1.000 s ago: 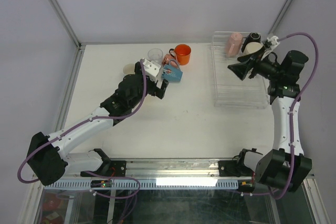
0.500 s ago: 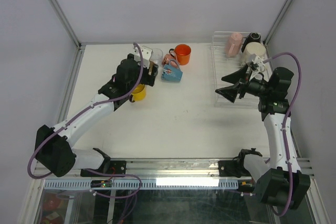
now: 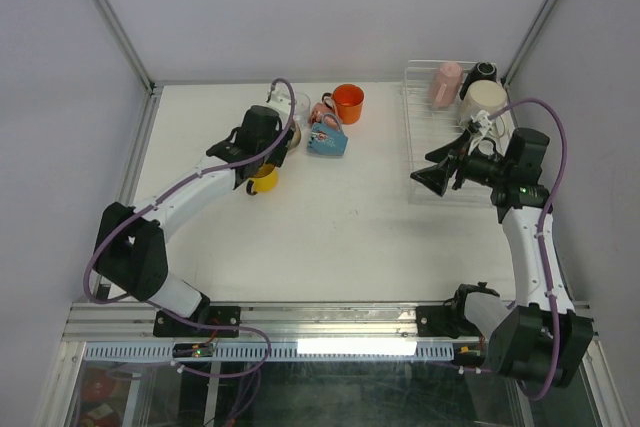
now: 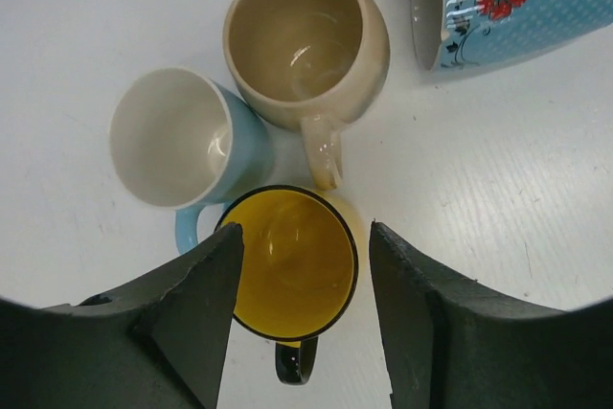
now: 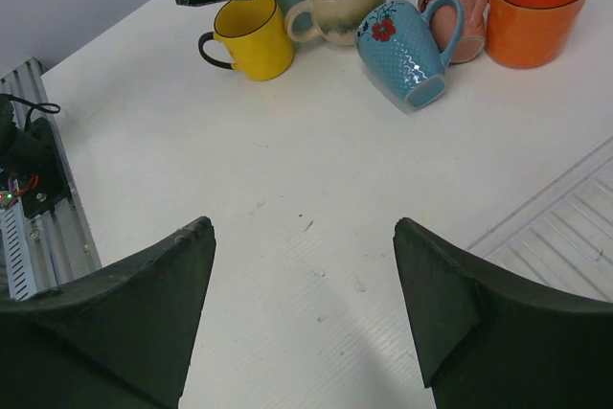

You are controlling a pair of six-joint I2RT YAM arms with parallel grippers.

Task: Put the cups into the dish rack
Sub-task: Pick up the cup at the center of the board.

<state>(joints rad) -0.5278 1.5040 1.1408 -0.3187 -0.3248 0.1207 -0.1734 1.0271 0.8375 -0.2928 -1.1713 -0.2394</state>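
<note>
On the table (image 3: pixel 340 237), loose cups (image 3: pixel 328 139) cluster rear centre-left; the dish rack (image 3: pixel 425 137) stands rear right, three cups (image 3: pixel 484 97) in its far end.

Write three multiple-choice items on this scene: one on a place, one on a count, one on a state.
1. The left pincer is: A. inside the dish rack; B. above the yellow mug; C. far from every cup.
2. Cups in the dish rack: A. none; B. three; C. six.
3. The right pincer is: A. shut on a cup; B. shut, empty; C. open, empty.
Key: 1 B, its fingers are above the yellow mug's rim. 2 B, a pink cup, a black cup and a beige cup sit at its far end. 3 C, its fingers stand wide apart, nothing between them.
</note>
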